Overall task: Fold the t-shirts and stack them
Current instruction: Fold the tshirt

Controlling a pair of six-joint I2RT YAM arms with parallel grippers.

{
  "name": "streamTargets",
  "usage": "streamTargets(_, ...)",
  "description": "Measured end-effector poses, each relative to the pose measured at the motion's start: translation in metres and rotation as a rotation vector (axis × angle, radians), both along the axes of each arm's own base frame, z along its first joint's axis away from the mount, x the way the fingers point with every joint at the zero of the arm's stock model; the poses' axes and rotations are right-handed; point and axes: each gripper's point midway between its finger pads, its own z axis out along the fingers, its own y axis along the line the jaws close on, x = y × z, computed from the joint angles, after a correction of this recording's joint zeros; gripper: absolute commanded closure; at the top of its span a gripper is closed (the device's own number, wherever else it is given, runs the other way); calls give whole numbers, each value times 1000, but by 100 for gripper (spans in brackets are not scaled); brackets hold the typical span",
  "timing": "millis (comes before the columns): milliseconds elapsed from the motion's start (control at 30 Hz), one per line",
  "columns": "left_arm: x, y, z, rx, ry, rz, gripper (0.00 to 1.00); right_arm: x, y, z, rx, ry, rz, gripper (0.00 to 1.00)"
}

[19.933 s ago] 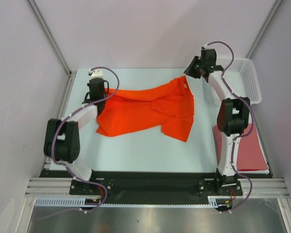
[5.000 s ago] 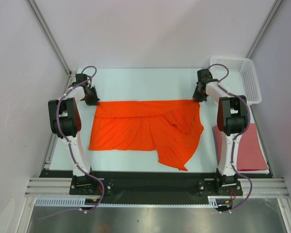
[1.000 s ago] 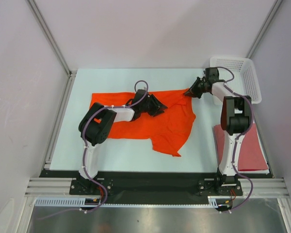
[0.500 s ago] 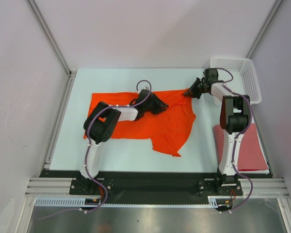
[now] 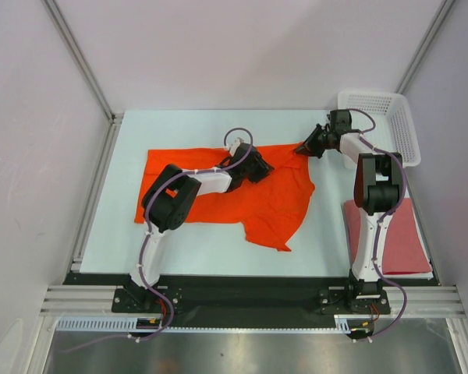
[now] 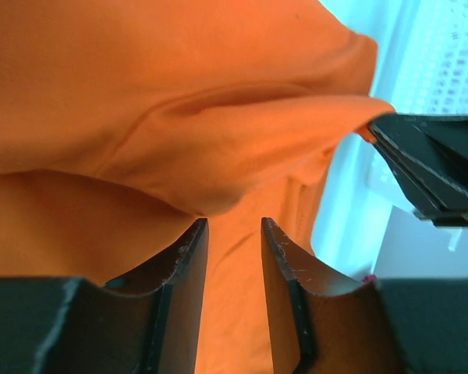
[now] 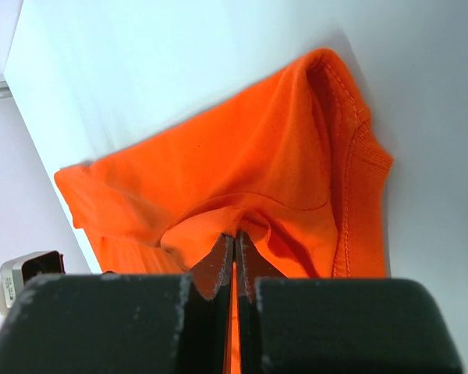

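Note:
A bright orange t-shirt (image 5: 273,204) lies spread and rumpled across the middle of the table. My right gripper (image 5: 301,149) is shut on a pinched fold at the shirt's far right corner; in the right wrist view the fingers (image 7: 235,234) meet on orange cloth (image 7: 218,156). My left gripper (image 5: 265,166) sits low over the shirt's upper middle. Its jaws (image 6: 232,234) stand apart with nothing between them, just below a raised fold (image 6: 195,156). The right gripper's black fingers (image 6: 429,175) show nearby. A brick-red t-shirt (image 5: 405,234) lies flat at the right edge.
A white lattice basket (image 5: 409,128) stands at the far right corner, just behind the right gripper. Bare pale table (image 5: 187,128) shows behind the shirt and along the front. Grey walls close in on both sides.
My left gripper has moved far to the right over the orange shirt, toward the right gripper. The right gripper has closed on the corner.

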Motion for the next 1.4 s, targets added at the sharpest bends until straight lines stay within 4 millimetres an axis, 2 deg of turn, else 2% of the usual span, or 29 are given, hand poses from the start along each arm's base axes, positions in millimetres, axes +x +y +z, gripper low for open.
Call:
streamTargets(167,4,3,-10,23,20,32,59,0,1,1,5,-2,4,100)
streamTargets(300,7,2,-8,34,22,43,58,-1,1,-1,8,1,6,100)
streamTargets(400,11,0,-8,36,25,50,62,-3,1,-3,9,8,7,100)
streamTargets(500,13,-1,-10,40,31,53,70,-4,1,-4,10,9,8,100)
streamTargets(533,13,0,-11,44,34,54,78,-4,1,-4,10,11,8,100)
streamTargets(633,12,0,-15,53,43,53,89,-5,1,-5,9,12,8,100)
streamTargets(867,7,2,-16,113,49,-5,94,-10,1,-9,5,34,9,100)
streamTargets(1033,-2,8,-12,140,63,-96,94,-32,-2,-4,-15,67,3,100)
streamTargets(1267,-4,17,7,103,71,-213,94,-66,0,31,-40,65,8,100)
streamTargets(1400,-9,20,9,86,88,-271,92,-94,6,27,-48,101,25,100)
